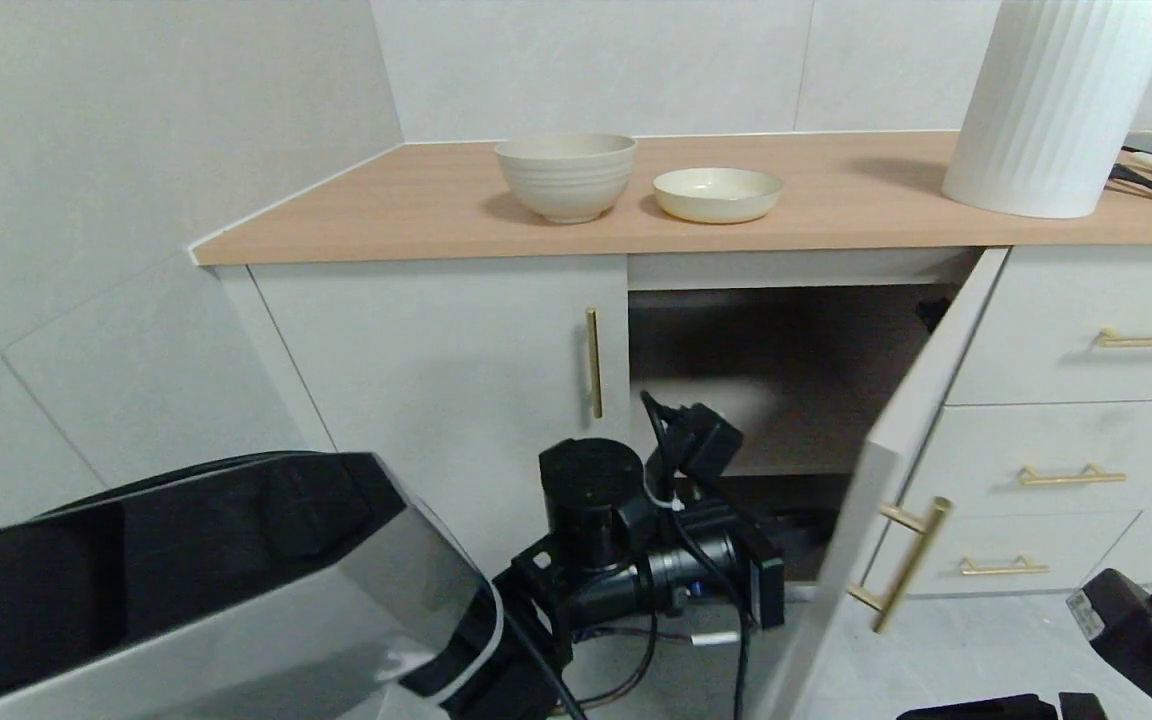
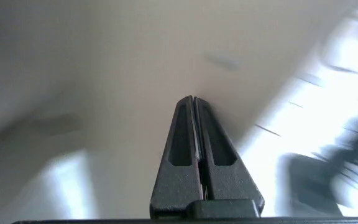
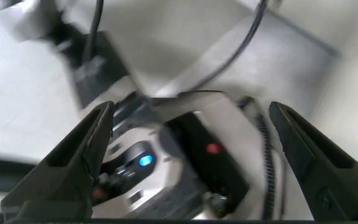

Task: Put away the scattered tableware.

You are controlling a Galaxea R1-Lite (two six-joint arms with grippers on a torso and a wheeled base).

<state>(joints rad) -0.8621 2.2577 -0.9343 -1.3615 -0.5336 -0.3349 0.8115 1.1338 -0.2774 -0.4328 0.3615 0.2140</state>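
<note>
Fingers (image 2: 180,143) of the left gripper (image 2: 193,101): pressed flat together, holding nothing. Fingers (image 3: 73,162) of the right gripper (image 3: 190,109): spread wide, nothing between them. Task items: one deep ribbed bowl (image 1: 566,176) and one shallow dish (image 1: 718,193), upright, just beside each other without touching, on the wooden counter (image 1: 386,215) near its front edge. Below them: cabinet with the left door (image 1: 436,380) closed and the right door (image 1: 896,470) swung open on a dark shelf (image 1: 786,430) that appears bare. Further along the counter: tall white ribbed vase (image 1: 1056,100); beneath it, drawers (image 1: 1086,400) with gold handles. Step, as judged: storage still being opened, neither piece yet lifted, both arms low before the cabinet. Next move calls for the left arm to finish pushing the door open; it would then have to part its fingers before taking a rim. Head view supplies the layout of tableware and cabinet; the wrist views supply the finger positions, against blurred floor and equipment.
</note>
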